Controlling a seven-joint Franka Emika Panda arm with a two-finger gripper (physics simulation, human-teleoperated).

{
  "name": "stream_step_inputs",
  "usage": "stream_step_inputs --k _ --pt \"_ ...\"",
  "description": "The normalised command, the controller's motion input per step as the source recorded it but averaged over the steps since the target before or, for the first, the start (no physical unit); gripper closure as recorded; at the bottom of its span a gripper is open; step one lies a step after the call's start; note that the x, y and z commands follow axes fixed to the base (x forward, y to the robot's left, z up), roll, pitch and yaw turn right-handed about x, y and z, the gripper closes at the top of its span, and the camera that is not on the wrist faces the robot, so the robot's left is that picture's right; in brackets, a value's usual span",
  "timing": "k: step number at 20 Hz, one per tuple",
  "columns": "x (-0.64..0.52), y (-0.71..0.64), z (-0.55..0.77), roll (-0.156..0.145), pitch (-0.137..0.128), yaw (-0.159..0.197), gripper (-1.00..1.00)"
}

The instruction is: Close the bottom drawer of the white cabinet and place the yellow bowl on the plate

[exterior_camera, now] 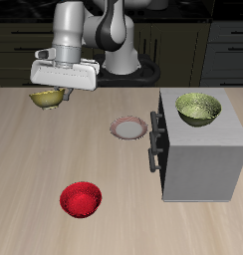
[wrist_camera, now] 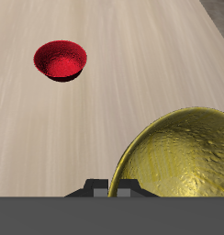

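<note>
My gripper [exterior_camera: 62, 92] is shut on the rim of the glossy yellow bowl [exterior_camera: 48, 98], which hangs tilted a little above the table near its back edge. The wrist view shows the yellow bowl [wrist_camera: 178, 158] large and close, its rim pinched at the gripper [wrist_camera: 114, 185]. The plate [exterior_camera: 126, 127], pinkish-brown at the rim, lies bare on the table between the bowl and the white cabinet [exterior_camera: 203, 154]. The cabinet's bottom drawer [exterior_camera: 161, 157] looks flush with the front, its dark bar handle standing out.
A wider greenish-yellow bowl [exterior_camera: 198, 108] rests on the cabinet's top. A red bowl [exterior_camera: 81, 199] sits near the table's front edge and also shows in the wrist view as the red bowl [wrist_camera: 61, 59].
</note>
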Motion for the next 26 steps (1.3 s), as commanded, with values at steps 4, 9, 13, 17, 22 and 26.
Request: stream_step_inputs --k 4,9,13,17,22,26 --pt "-0.03 0.76 -0.15 0.036 -0.014 0.032 1.0" --pt "-0.09 0.44 -0.25 0.062 0.036 -0.006 1.0" --pt "-0.41 0.45 -0.31 0.177 0.071 -0.022 1.0" --pt "-0.43 -0.01 -0.11 0.063 0.042 -0.039 1.0" --pt "-0.51 0.1 -0.1 0.09 0.027 -0.014 1.0" --pt "-0.34 0.0 -0.1 0.027 0.025 -0.007 1.0"
